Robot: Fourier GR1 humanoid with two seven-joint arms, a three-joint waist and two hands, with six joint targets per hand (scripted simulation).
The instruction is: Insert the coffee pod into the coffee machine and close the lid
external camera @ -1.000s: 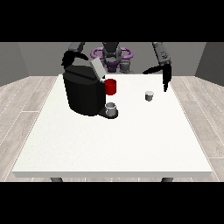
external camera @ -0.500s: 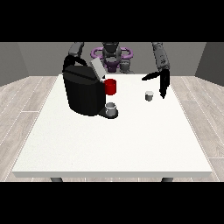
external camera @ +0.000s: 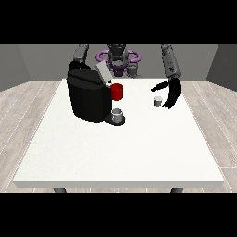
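A small grey-white coffee pod [external camera: 158, 101] stands upright on the white table [external camera: 120, 148], right of centre. The hand at the view's right [external camera: 171, 92] hangs just beside and slightly behind the pod, fingers spread and pointing down, thumb reaching over towards it; whether it touches the pod is not clear. The black coffee machine [external camera: 88, 96] stands at the left with its grey lid [external camera: 102, 73] tilted up and a red part [external camera: 117, 91] at its front. The hand at the view's left is hidden behind the machine.
A small grey cup [external camera: 118, 114] sits on the machine's drip base. The robot's torso with purple rings [external camera: 118, 60] is behind the table's far edge. Bare white tabletop stretches towards the camera.
The hand at the view's right has come down and inward to the pod, from up near the table's far right. The machine, lid and pod have not moved.
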